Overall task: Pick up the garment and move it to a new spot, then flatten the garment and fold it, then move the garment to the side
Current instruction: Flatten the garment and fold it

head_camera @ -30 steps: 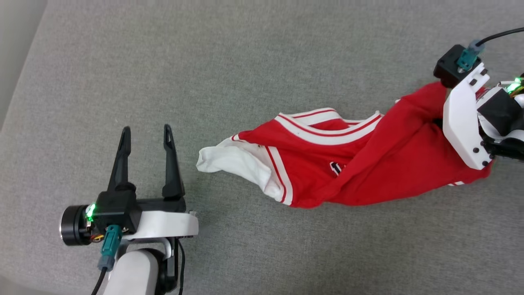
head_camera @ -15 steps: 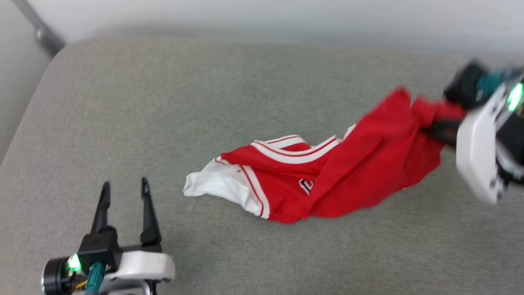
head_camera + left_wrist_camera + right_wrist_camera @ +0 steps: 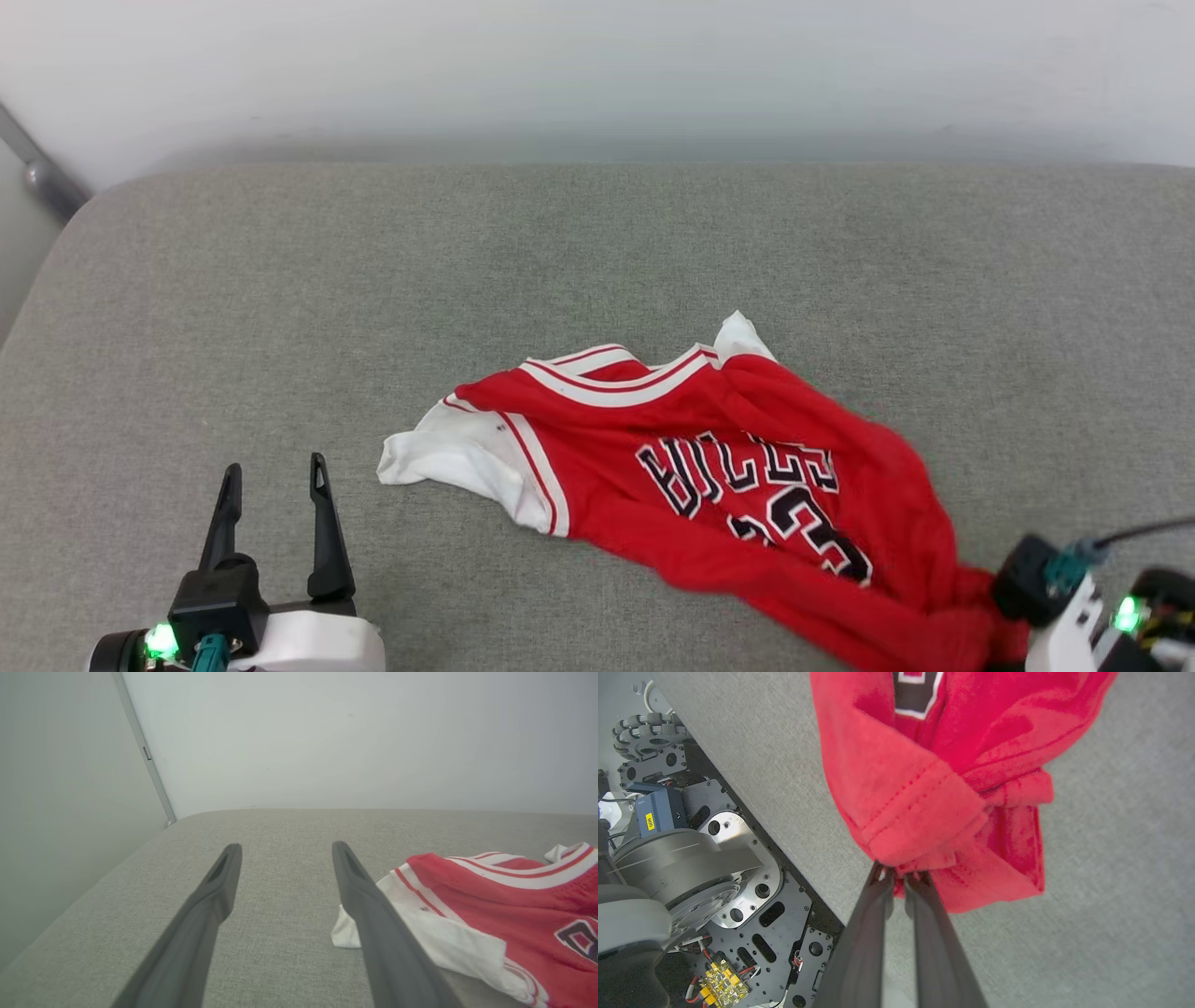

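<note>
Grey fabric-covered desk (image 3: 280, 280) — rounded corner at ten o'clock, a metal strip (image 3: 42, 177) just beyond it. Pale wall (image 3: 597, 65) at twelve o'clock.

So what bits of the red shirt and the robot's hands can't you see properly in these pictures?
- Head view: folds of the red jersey T-shirt with white sleeves hide part of its black number.
- Head view: red cloth and the bottom edge hide the fingers of the right gripper.
- Left wrist view: the right edge cuts the shirt off; one finger of the left gripper covers some white sleeve.

A test lab, seemingly (bare white wall (image 3: 597, 75), grey fabric-covered table (image 3: 597, 243)).
</note>
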{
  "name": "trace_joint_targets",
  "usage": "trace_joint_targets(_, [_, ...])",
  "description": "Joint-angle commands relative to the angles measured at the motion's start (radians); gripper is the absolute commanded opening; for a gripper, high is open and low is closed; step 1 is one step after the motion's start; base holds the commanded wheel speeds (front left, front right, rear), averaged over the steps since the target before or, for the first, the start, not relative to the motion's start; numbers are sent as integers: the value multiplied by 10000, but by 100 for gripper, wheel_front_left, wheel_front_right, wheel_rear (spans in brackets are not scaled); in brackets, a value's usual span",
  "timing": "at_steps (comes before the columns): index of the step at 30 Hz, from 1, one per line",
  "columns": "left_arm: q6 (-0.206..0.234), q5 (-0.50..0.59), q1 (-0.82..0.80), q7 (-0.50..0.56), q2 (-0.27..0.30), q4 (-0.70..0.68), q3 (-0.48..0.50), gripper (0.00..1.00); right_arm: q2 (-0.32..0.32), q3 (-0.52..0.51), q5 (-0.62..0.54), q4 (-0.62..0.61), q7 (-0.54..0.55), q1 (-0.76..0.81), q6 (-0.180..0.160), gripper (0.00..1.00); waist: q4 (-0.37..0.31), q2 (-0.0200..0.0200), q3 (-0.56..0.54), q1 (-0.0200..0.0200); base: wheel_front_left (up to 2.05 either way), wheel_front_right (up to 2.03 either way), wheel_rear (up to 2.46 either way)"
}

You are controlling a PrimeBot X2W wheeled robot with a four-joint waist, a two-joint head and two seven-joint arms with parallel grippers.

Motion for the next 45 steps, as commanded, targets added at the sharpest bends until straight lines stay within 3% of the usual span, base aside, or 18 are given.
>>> trace_joint_targets(1, [-39,96,116,-25,-21,37,46,100,287,-3,-8,309,-187,584,-7,0,4,-1,-22,0,0,0,0])
trace_joint_targets(6, [-90,156,233,-25,-75,161,89,100,987,-201,-253,1207,-671,1813,-7,1,39,-1,-162,0,0,0,0])
trace_joint_targets(7, [-85,161,272,-25,-87,182,105,100,1076,-349,-329,1298,-809,1896,-7,33,17,-1,-201,0,0,0,0])
trace_joint_targets(8, [-89,174,300,-25,-95,184,122,100,1122,-550,-410,1352,-925,1920,-9,92,-1,-1,-235,0,0,0,0])
trace_joint_targets(9, [-93,172,354,-25,-99,188,135,100,1137,-782,-531,1365,-1035,1907,-9,100,-23,-1,-276,0,0,0,0])
trace_joint_targets(18, [-135,260,590,-25,-156,267,158,100,221,-3229,-1276,142,-673,966,-9,100,-3,-1,-549,0,0,0,0])
trace_joint_targets(25, [-214,388,323,-25,-190,141,-58,100,-237,-4528,-1660,-968,1006,-519,-9,100,385,-1,-243,0,0,0,0])
trace_joint_targets(31, [-217,408,28,-25,-239,-8,-302,100,292,-4340,-1825,-937,2761,-1995,-9,100,741,-1,357,0,0,0,0])
trace_joint_targets(39, [-188,247,-752,-25,-322,-165,-806,100,1733,-3003,-1842,556,5456,-4350,-9,100,1431,-1,1555,0,0,0,0])
trace_joint_targets(45, [-102,56,-1262,-25,-356,-273,-1129,100,2486,-2035,-1683,1819,5887,-5414,-9,100,1864,-1,2370,0,0,0,0])
